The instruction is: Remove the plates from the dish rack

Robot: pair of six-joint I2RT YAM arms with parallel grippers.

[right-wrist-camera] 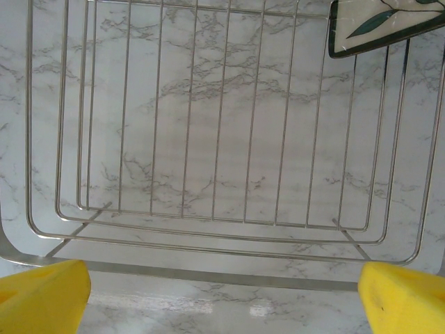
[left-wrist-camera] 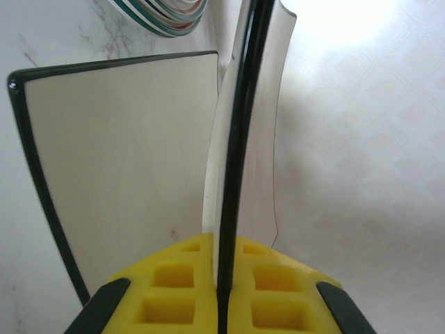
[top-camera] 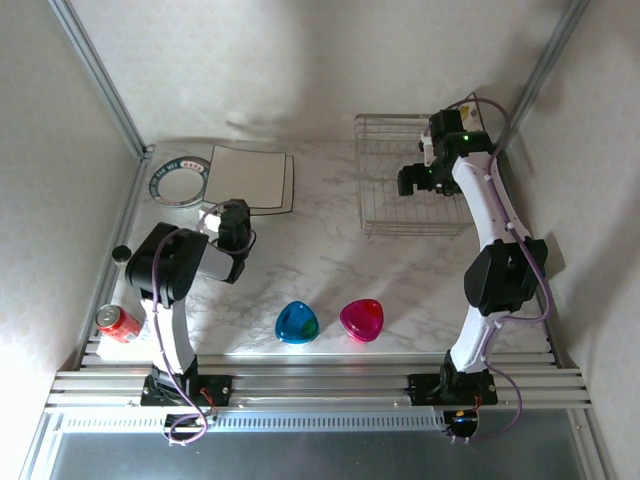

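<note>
My left gripper (top-camera: 234, 222) is shut on the near edge of a square cream plate (top-camera: 248, 176) with a dark rim, seen edge-on (left-wrist-camera: 240, 139) between the yellow pads (left-wrist-camera: 174, 285). It is close over another square plate (left-wrist-camera: 125, 160) that lies on the table. A round plate (top-camera: 180, 182) with a patterned rim lies to their left. Over the silver wire dish rack (top-camera: 385, 190) my right gripper (top-camera: 420, 180) hangs open with nothing between its pads (right-wrist-camera: 42, 296). Through the rack's bars (right-wrist-camera: 208, 223) I see bare marble. A leaf-patterned plate corner (right-wrist-camera: 382, 28) shows at the rack's far side.
A blue translucent dish (top-camera: 297, 322) and a pink one (top-camera: 361, 319) sit near the front edge, between the arms. A red can (top-camera: 118, 322) and a small dark object (top-camera: 121, 254) stand at the left edge. Walls and metal posts close in the back.
</note>
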